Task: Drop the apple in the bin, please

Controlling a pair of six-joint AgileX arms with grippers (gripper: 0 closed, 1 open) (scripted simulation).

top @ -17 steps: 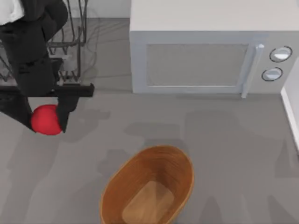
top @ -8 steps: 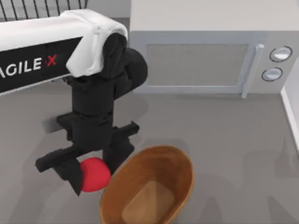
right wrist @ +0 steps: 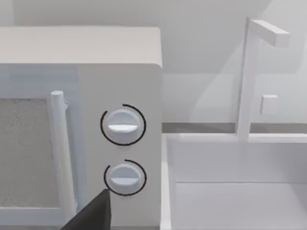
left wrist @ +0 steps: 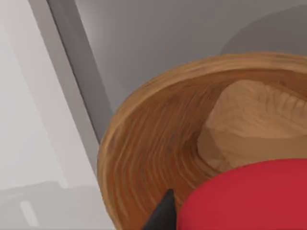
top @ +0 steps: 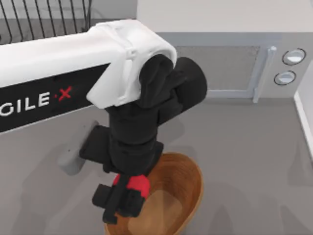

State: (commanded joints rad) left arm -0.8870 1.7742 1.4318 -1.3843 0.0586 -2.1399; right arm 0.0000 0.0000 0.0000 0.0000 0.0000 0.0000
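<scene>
The apple [top: 136, 184] is a small bright red ball, and my left gripper [top: 125, 198] is shut on it. It hangs over the left part of the bin [top: 188, 182], an oval orange-brown wooden basket at the table's front middle. In the left wrist view the apple [left wrist: 252, 199] sits close up above the bin's ribbed wall [left wrist: 144, 153] and lighter floor [left wrist: 254, 120], with one black fingertip [left wrist: 163, 214] beside it. My left arm hides much of the bin's left rim from above. My right arm is parked, facing the microwave, with a dark fingertip [right wrist: 91, 213] at its view's edge.
A grey microwave [top: 215, 63] stands at the back, with two knobs [right wrist: 123, 125] on its right side. A black wire rack [top: 44, 17] is at the back left. A white basin [right wrist: 230, 191] with an upright white post lies to the microwave's right.
My left arm has swung from the back left toward the front middle, carrying the apple from beside the rack to above the bin's left part.
</scene>
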